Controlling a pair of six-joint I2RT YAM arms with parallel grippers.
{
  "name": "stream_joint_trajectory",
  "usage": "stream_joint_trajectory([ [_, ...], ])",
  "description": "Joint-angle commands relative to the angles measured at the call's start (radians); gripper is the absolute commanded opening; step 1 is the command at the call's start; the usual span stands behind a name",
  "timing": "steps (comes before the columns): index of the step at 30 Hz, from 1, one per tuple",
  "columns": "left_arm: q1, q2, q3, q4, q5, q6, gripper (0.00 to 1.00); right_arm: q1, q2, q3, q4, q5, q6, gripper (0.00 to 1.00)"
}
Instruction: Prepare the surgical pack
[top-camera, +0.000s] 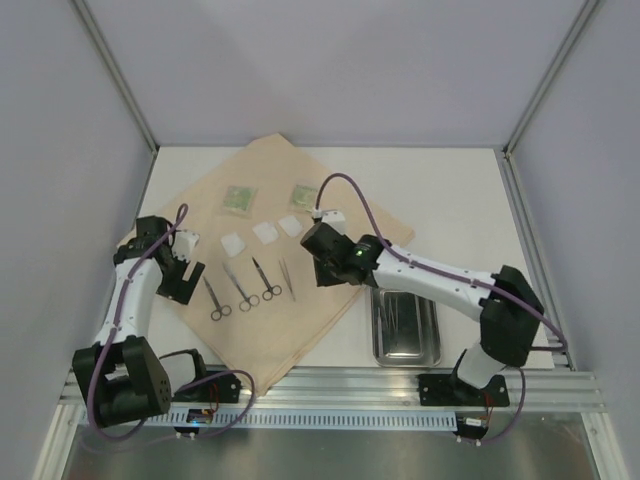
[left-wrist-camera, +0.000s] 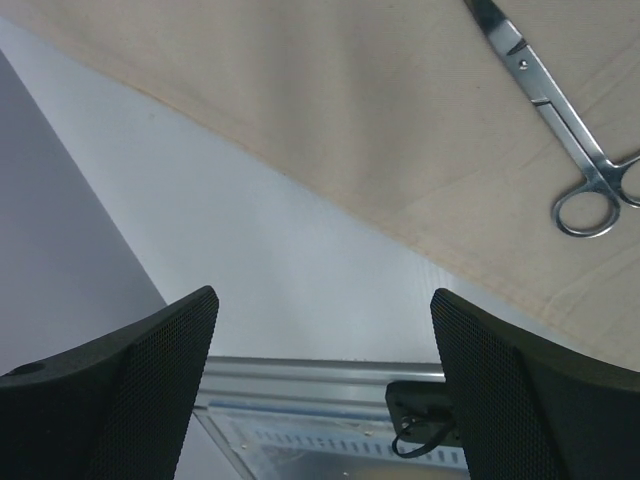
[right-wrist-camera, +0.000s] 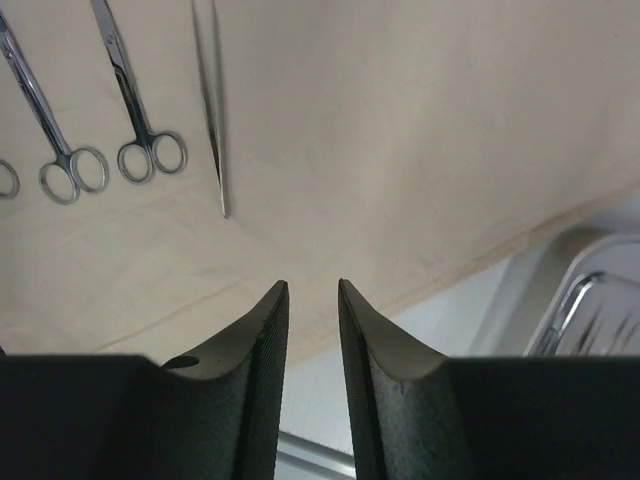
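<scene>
The tan cloth (top-camera: 300, 300) lies spread flat on the table. On it lie two green packets (top-camera: 240, 199), three white pads (top-camera: 265, 231), three small scissors (top-camera: 241, 285) and tweezers (top-camera: 288, 279). The steel tray (top-camera: 378, 330) sits off the cloth's right edge with thin instruments inside. My left gripper (top-camera: 180, 283) is open and empty over the cloth's left edge; its view (left-wrist-camera: 322, 300) shows one pair of scissors (left-wrist-camera: 545, 90). My right gripper (top-camera: 326, 278) hovers right of the tweezers (right-wrist-camera: 213, 120). Its jaws (right-wrist-camera: 312, 285) stand narrowly apart with nothing between them.
An aluminium rail (top-camera: 330, 385) runs along the table's near edge. Grey walls and metal posts enclose the back and sides. In the right wrist view, the tray's rim (right-wrist-camera: 560, 300) is at lower right, beyond the cloth's edge (right-wrist-camera: 400, 130).
</scene>
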Motion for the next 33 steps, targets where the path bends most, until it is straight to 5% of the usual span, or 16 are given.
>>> stream_joint_trajectory([
  [1, 0.044, 0.046, 0.026, 0.050, -0.037, 0.027, 0.97, 0.015, 0.156, 0.154, 0.096, -0.061, -0.117, 0.29],
  [10, 0.072, 0.115, 0.056, 0.081, -0.038, 0.018, 0.96, 0.016, 0.459, 0.446, 0.043, -0.133, -0.208, 0.33],
  [27, 0.070, 0.157, 0.042, 0.108, -0.049, 0.033, 0.96, 0.016, 0.639, 0.489, 0.017, -0.182, -0.196, 0.32],
  [33, 0.070, 0.134, 0.036, 0.099, -0.035, 0.031, 0.96, 0.018, 0.630, 0.458, 0.030, -0.177, -0.179, 0.14],
])
